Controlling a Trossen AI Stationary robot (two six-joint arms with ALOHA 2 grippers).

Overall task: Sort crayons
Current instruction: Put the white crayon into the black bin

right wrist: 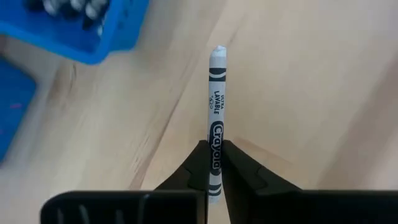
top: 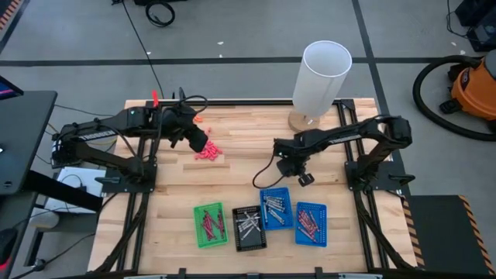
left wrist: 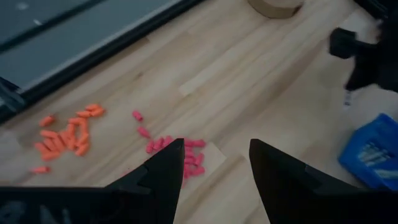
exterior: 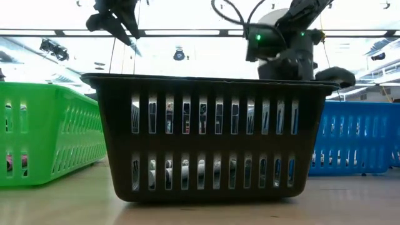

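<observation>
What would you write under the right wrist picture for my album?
The right hand pinches a white crayon above the wooden table, near a blue tray.

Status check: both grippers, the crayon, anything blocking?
Right gripper shut on a white crayon, above bare table. Left gripper open over the pink bits. Nothing blocking.

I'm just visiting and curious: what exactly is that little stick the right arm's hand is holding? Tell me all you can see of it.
It is a white crayon, a thin straight stick in a paper wrapper printed with black bands and dark lettering, its blunt pale tip bare. The right hand is shut on its lower part, one dark finger on each side, so most of its length sticks out forward past the fingers. It hangs above the bare wooden table, touching nothing else, with a blue tray nearby.
</observation>
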